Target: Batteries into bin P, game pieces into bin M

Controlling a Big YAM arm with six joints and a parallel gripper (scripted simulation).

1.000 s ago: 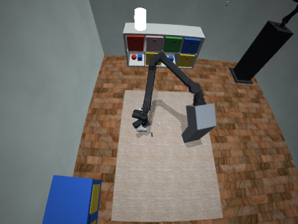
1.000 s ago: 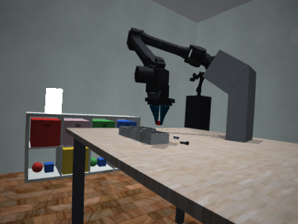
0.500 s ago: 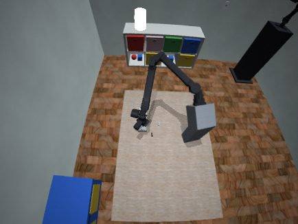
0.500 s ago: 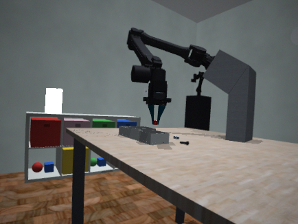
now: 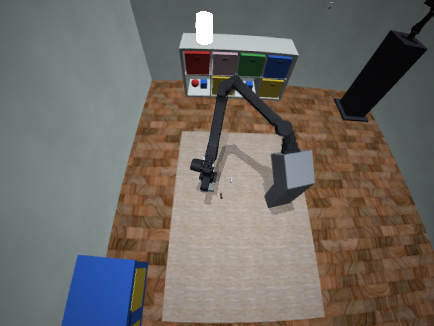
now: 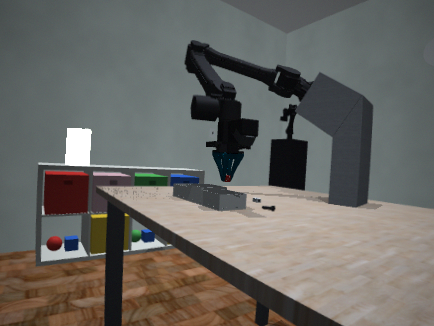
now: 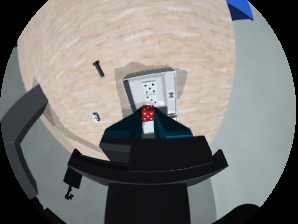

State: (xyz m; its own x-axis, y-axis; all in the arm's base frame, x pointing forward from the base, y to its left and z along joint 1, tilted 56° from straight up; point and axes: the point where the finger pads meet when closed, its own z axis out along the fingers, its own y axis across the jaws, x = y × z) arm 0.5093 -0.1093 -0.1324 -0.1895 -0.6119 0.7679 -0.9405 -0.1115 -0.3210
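My gripper [image 6: 227, 179] [image 7: 148, 110] is shut on a red die [image 7: 148, 110] with white dots. It points down and holds the die above bin M [image 7: 170, 84] [image 6: 232, 201], the near end of a grey row of bins. White game pieces with black dots [image 7: 149, 88] lie inside bin M. A small white thing with dark marks [image 5: 231, 180] [image 6: 256, 200] [image 7: 96, 117] lies on the table beside the bins; I cannot tell surely what it is. The arm hides most of the bins in the top view, and the bin marked P cannot be made out.
A dark bolt [image 5: 221, 196] [image 6: 269, 208] [image 7: 98, 69] lies on the table [image 5: 240, 270] [image 6: 350, 245] near bin M. The grey arm stand [image 5: 295, 172] [image 6: 350, 150] is on the side of the small things away from the bins. A shelf [image 5: 240, 44] stands beyond the table.
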